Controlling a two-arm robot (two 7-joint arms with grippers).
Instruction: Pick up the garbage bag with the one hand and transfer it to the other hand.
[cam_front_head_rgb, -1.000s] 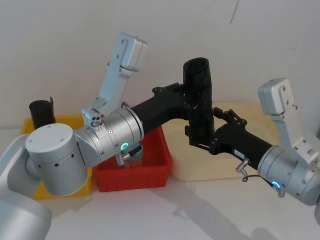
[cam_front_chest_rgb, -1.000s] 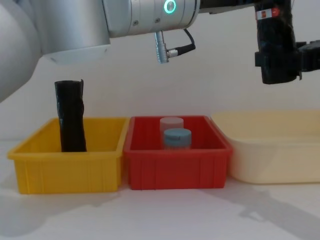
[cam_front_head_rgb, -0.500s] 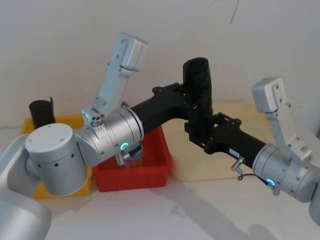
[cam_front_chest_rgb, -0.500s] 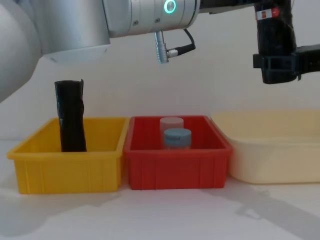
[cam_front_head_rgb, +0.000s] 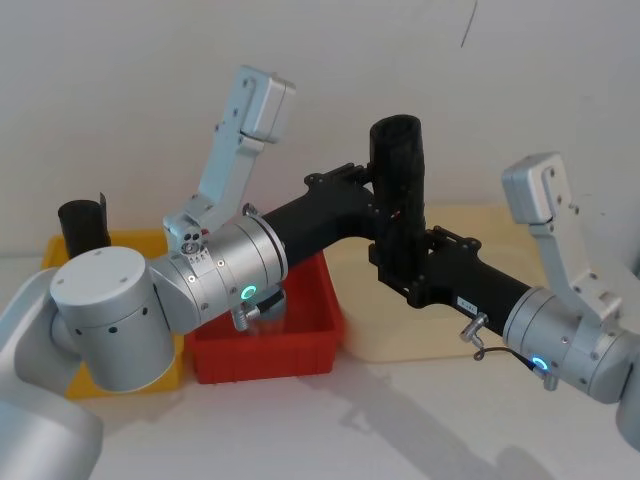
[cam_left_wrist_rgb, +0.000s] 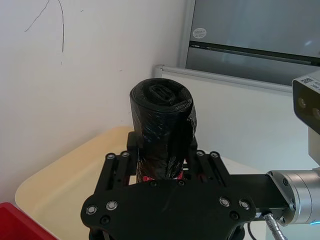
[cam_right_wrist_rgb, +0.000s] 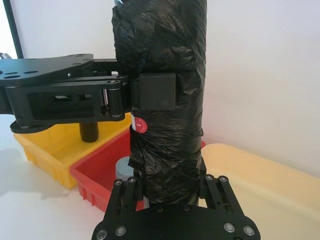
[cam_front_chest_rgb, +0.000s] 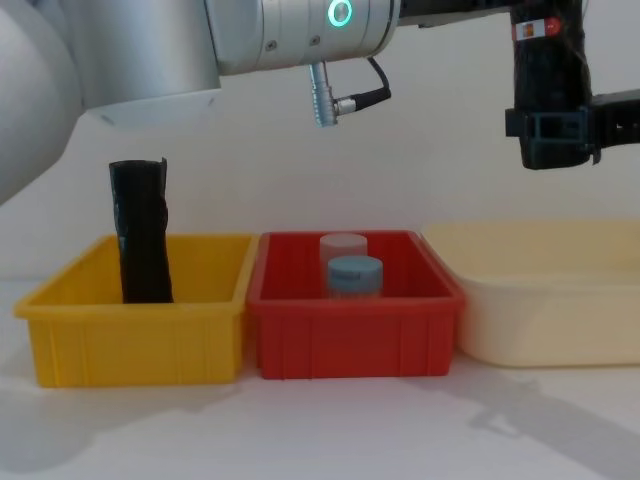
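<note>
The garbage bag (cam_front_head_rgb: 397, 160), a glossy black roll with a red-and-white label (cam_right_wrist_rgb: 141, 125), stands upright in the air above the bins. My left gripper (cam_front_head_rgb: 385, 205), on the green-ringed wrist, is shut on its middle; one of its pads (cam_right_wrist_rgb: 157, 90) presses into the plastic. My right gripper (cam_front_head_rgb: 400, 268), on the blue-ringed wrist, comes in from the right and grips the roll's lower end (cam_front_chest_rgb: 555, 140), fingers tight against both sides. In the left wrist view the roll's top end (cam_left_wrist_rgb: 161, 97) rises between the left fingers.
A yellow bin (cam_front_chest_rgb: 130, 330) at the left holds another black roll (cam_front_chest_rgb: 140, 240) with an uneven rim. The red bin (cam_front_chest_rgb: 350, 335) in the middle holds two capped containers (cam_front_chest_rgb: 350, 270). A cream tray (cam_front_chest_rgb: 560, 320) lies at the right, below the held roll.
My right gripper has slid left onto the roll's lower end and closed on it. The left arm and the roll have barely moved.
</note>
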